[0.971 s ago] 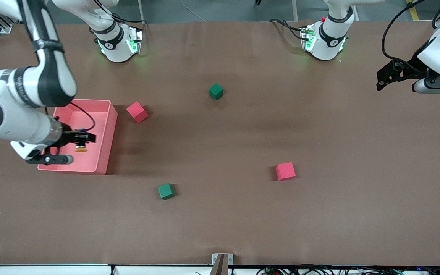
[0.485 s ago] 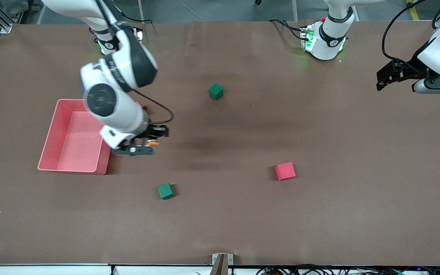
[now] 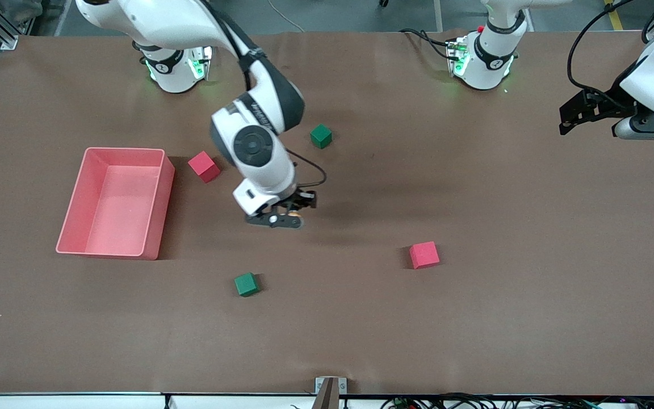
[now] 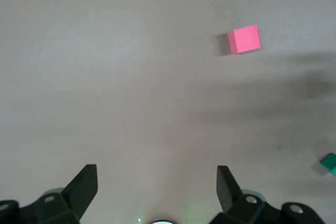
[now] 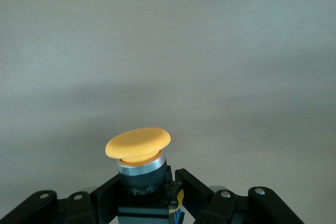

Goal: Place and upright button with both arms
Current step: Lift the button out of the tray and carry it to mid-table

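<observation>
**Mia:** Where is the little push-button with the round orange cap and black boxy body (image 5: pixel 137 153)?

**Sam:** The right claw (image 3: pixel 296 211) has squeezed tight on its body. It is up in the air over the middle of the brown desk (image 3: pixel 474 318), with bare desk under it. The orange cap sticks out past the fingertips.

**Mia:** And the other arm?

**Sam:** The left claw (image 4: pixel 157 190) is spread wide and holds nothing. It waits over the left arm's end of the desk.

**Mia:** So how much is done?

**Sam:** I think the picking-up part is done. The pink plastic bin (image 3: pixel 77 227) has nothing in it. The button is not set down yet, and it must end up standing straight. The left arm has not helped so far, so its part is left too.

**Mia:** Anything in the way?

**Sam:** One red cube (image 3: pixel 203 166) lies near the bin, another red cube (image 3: pixel 424 254) lies nearer the camera, and two green cubes (image 3: pixel 321 136) (image 3: pixel 246 284) lie apart.
</observation>
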`<state>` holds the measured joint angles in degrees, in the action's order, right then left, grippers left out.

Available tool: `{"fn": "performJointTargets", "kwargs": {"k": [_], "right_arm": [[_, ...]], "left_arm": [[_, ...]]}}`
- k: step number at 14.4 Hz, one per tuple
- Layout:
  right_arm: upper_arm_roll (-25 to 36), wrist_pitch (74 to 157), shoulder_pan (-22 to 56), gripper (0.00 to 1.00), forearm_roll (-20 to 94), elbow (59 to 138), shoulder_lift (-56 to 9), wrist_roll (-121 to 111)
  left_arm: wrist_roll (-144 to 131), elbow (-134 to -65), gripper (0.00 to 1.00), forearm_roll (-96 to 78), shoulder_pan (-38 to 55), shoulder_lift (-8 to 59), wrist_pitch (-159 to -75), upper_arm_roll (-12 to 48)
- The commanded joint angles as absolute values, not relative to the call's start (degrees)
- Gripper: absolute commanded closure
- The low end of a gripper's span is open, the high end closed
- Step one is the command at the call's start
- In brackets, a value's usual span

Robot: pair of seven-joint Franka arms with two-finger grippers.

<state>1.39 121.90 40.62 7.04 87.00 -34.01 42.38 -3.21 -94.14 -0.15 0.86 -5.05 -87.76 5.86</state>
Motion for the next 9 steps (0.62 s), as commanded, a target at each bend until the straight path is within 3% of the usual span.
{"fn": "performJointTargets", "kwargs": {"k": [1,9], "right_arm": [[2.20,124.62,43.93,0.98,7.30,84.82,-38.48,43.51],[2.20,138.60,48.43,0.98,7.38,84.81,-46.58,43.77]], "left_arm": [[-3.16,-93.60,0.00,0.00,0.79,-4.83,-87.54,6.07],[-3.16,-93.69,0.00,0.00,0.79,-4.75,-87.71,6.06]]}}
